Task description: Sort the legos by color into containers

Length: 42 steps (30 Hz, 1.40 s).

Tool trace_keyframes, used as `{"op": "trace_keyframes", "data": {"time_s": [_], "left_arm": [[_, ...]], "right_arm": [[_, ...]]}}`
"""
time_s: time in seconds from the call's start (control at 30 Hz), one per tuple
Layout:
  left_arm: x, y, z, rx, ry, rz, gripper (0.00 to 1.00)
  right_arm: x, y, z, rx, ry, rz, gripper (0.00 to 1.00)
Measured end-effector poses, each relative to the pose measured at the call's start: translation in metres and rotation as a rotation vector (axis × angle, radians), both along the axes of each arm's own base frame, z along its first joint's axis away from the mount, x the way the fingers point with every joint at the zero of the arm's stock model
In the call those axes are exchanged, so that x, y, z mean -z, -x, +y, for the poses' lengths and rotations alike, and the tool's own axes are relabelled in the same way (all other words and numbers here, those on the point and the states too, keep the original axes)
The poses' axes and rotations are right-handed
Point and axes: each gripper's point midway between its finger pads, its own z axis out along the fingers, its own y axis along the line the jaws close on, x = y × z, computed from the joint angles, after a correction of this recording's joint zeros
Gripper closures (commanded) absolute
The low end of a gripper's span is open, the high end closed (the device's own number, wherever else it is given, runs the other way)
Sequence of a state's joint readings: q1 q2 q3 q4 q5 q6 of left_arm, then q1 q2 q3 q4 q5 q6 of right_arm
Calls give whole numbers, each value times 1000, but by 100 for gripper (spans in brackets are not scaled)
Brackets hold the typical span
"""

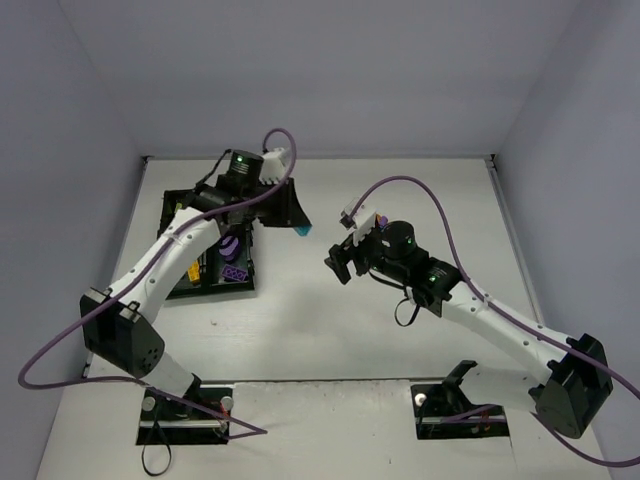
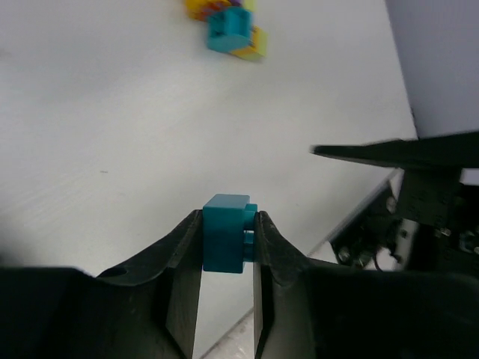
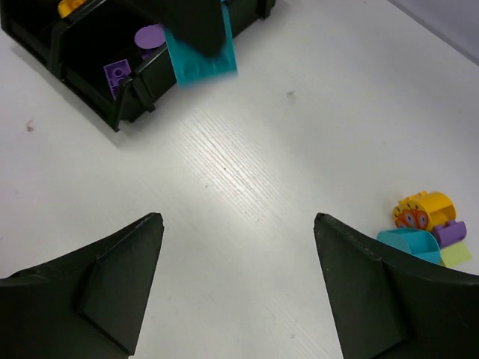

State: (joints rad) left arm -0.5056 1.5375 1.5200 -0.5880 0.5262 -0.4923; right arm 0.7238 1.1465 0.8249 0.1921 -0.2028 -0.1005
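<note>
Gripping cyan brick (image 2: pixel 223 241), studs sideways, left claw (image 2: pixel 228 221)

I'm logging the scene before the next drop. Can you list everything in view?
Tray: one, black, compartmented, left part of the table.
Purple pieces: two, an oval and a brick, inside the tray.
Orange piece: one, inside the tray, cut off by the right wrist view's edge.
Cyan brick: one, clamped beside the tray.
Loose pile: four pieces touching, orange, cyan, purple, yellow-green, on the table away from the tray.
Table: one, white.
Left gripper: one, black, shut on the cyan brick.
Right gripper: one, black, open and empty over bare table.
</note>
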Motion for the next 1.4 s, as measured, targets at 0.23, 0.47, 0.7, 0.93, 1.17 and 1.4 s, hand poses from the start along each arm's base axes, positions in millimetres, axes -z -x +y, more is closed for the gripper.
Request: {"op": "trace_keyframes", "data": {"time_s": [0.23,0.47,0.7,0.93,1.17,1.4], "left_arm": [[6,-91,118,-368,-192,-124,95],[40,-160,181,-550,-397,-164,86],[94,-213,198,-584,-543,-131,83],[114,-238,212,-605,-603,-127,60],[116,-239,221,-616,-618,-124,47],[109,-234,215,-599,-582,-121,34]], "right_arm": [[6,-15,-25,136,26,23,22],[12,-25,-63,282,24,69,22],[21,-27,-98,394,26,120,22],[32,-26,-111,435,58,153,22],[51,-33,-121,468,99,201,23],[84,-50,-140,521,176,290,23]]}}
